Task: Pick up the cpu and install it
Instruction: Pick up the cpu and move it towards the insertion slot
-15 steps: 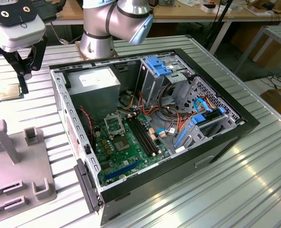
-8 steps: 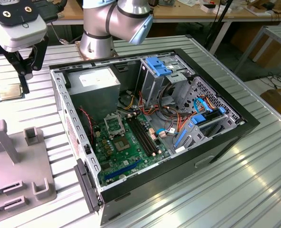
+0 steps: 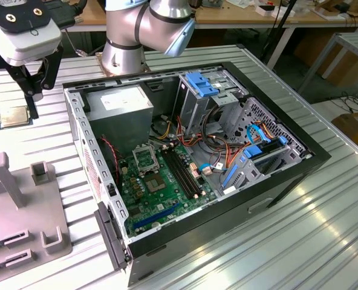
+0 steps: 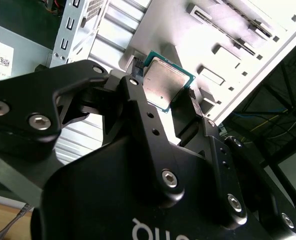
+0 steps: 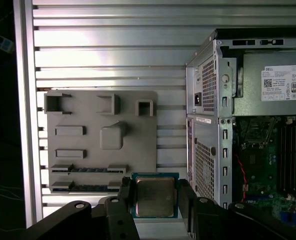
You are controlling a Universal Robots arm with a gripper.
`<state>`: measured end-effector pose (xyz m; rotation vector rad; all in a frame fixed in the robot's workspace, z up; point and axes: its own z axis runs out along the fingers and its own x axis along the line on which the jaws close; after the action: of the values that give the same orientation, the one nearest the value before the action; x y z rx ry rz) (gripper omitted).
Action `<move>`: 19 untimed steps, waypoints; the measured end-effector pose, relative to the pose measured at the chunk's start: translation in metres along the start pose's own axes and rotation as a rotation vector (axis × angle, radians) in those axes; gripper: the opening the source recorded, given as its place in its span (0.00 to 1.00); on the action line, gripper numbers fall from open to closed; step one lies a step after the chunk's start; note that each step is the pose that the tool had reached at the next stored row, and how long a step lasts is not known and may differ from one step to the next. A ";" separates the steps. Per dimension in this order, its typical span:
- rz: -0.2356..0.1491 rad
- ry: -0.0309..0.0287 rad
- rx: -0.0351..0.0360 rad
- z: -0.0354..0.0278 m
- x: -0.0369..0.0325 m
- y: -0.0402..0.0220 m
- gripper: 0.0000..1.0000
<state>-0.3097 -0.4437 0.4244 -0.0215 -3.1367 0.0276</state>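
step: pick looks done, transport/install not. cpu (image 5: 155,196) is in the pincer (image 5: 156,199), not in the case.
pincer: closed down onto the cpu, one finger (image 5: 127,201) on each of two opposite edges, in both wrist views. Only a chip's width left between the fingers.
cpu pose: heat-spreader side faces the first wrist camera and the chip looks flat and square between the fingers. In the second wrist view the cpu (image 4: 165,85) shows its green board edge past the pincer (image 4: 164,91).
cpu location: in the exterior view, the cpu (image 3: 14,116) hangs under the pincer (image 3: 13,107) at the exterior view's far left. It is over the desk (image 3: 276,241), beside the grey fixture tray (image 3: 22,205) and well apart from the open case (image 3: 300,130).
height: looks clear of the fixture tray (image 5: 138,150) and the desk; exact clearance can't be told.
target: socket (image 3: 146,158) on the motherboard (image 3: 167,187), near the power supply (image 3: 121,115). It looks empty; can't tell if the retention lever is up.
install needs (judgement): keep the chip level, match its corner and notches to the socket, and lower it straight with no side slide, since the pins bend easily.
risk: the grip is on thin edges, so a tilt or slip is possible. The case wall and cable bundle (image 3: 227,151) sit close to the socket.
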 end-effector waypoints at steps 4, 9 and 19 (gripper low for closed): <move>0.000 0.0000 0.0000 0.0000 -0.0012 0.0000 0.47; 0.000 -0.0001 0.0000 0.0000 -0.0043 0.0001 0.47; 0.000 0.0000 0.0000 0.0000 -0.0100 0.0001 0.47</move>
<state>-0.2996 -0.4437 0.4244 -0.0215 -3.1367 0.0276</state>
